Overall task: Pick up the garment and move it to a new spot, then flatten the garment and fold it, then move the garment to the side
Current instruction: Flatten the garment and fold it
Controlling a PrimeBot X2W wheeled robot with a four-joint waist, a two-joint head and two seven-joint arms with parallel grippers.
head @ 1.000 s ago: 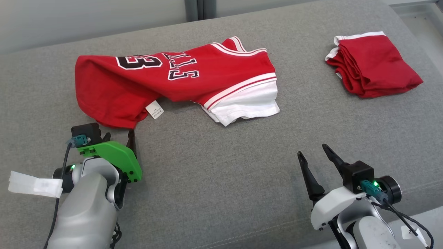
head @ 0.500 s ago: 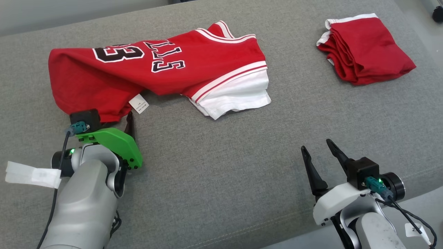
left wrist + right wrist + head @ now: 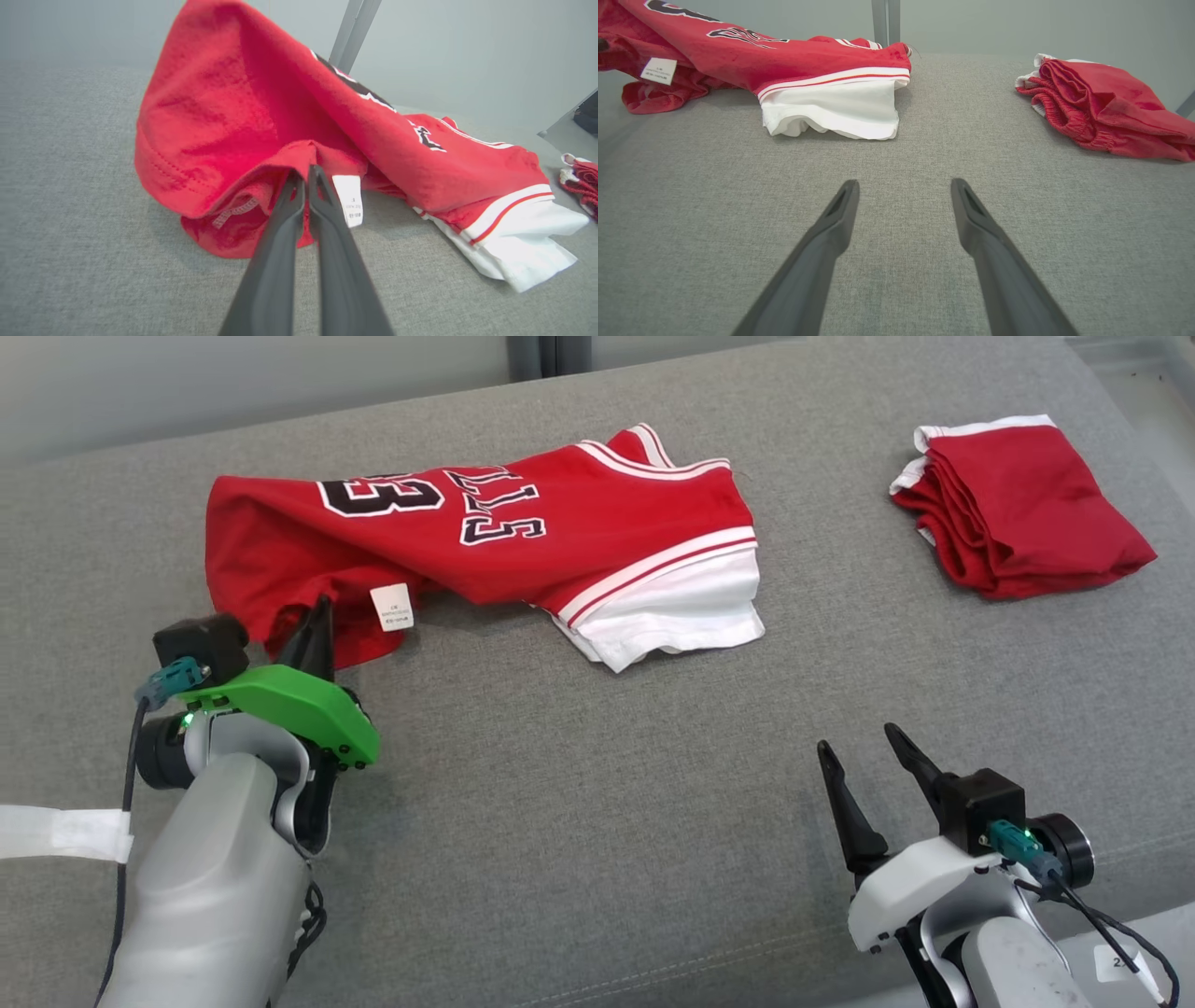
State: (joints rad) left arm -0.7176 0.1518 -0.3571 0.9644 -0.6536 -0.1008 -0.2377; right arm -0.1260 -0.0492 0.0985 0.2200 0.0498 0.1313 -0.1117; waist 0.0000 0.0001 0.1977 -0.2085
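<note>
Left of centre in the head view, my left gripper (image 3: 316, 621) pinches the near left edge of the red jersey (image 3: 560, 532), its two dark fingers pressed together on a fold of the hem. In the left wrist view the fingertips meet at mid-frame, red cloth caught between them and rising in a hood above, with the white label (image 3: 349, 199) hanging just to their right. The jersey lies across the upper middle of the head view on the grey cushion (image 3: 597, 784), black numerals and lettering sideways to the camera (its white panel is bunched at the right end). My right gripper (image 3: 857, 739) hovers at the lower right, jaws spread and holding nothing, well apart from the jersey. A folded red garment (image 3: 1022, 509) with white trim sits by itself at the upper right of the cushion.
</note>
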